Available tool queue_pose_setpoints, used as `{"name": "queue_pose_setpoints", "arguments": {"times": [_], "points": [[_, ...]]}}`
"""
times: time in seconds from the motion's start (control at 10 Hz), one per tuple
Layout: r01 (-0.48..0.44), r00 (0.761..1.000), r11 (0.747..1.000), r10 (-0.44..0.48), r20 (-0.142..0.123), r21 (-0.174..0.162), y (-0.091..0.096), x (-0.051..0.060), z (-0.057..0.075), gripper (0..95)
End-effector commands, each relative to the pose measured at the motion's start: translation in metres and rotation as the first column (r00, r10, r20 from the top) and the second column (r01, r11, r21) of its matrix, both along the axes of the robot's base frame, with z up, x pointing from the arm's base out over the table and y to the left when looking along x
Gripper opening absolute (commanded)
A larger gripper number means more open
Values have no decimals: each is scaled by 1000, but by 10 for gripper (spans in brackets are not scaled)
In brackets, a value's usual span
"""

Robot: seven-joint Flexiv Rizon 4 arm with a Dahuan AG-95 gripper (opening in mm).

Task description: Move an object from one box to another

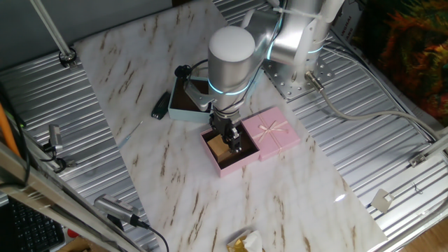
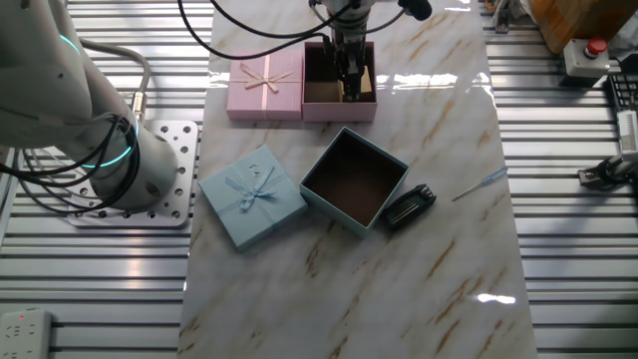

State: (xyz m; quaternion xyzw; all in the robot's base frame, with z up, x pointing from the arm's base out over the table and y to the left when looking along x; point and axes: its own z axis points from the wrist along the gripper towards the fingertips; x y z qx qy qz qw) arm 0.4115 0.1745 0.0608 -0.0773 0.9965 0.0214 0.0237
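Note:
The pink box tray [image 1: 225, 164] [image 2: 339, 108] stands on the marble board with its pink lid [image 1: 274, 133] [image 2: 265, 85] beside it. My gripper [image 1: 233, 140] [image 2: 351, 78] is lowered into this tray. The small tan cube [image 1: 218, 149] [image 2: 366, 83] shows inside the tray, right against the fingers. The fingers are not closed on it. The light blue box tray [image 1: 183, 112] [image 2: 354, 179] stands apart with a dark interior; in one fixed view the arm partly covers it.
The light blue lid with a bow [image 2: 251, 196] lies beside the blue tray. A flat black item [image 1: 161, 106] [image 2: 409, 206] lies against the blue tray's other side. A thin clear tool [image 2: 478, 182] lies near the board's edge. A crumpled yellow-white thing [image 1: 245, 243] sits at the near edge.

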Motion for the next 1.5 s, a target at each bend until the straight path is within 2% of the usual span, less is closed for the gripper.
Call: {"name": "queue_pose_setpoints", "arguments": {"times": [0.1, 0.7, 1.0, 1.5], "points": [[1, 1000, 1000, -1, 0, -1, -1, 0, -1, 760], [8, 1000, 1000, -8, -10, -3, 1, 2, -4, 760], [10, 1000, 1000, -10, -20, -5, 0, 3, -9, 760], [11, 999, 1000, -11, -31, -8, 1, 3, -9, 760]]}}
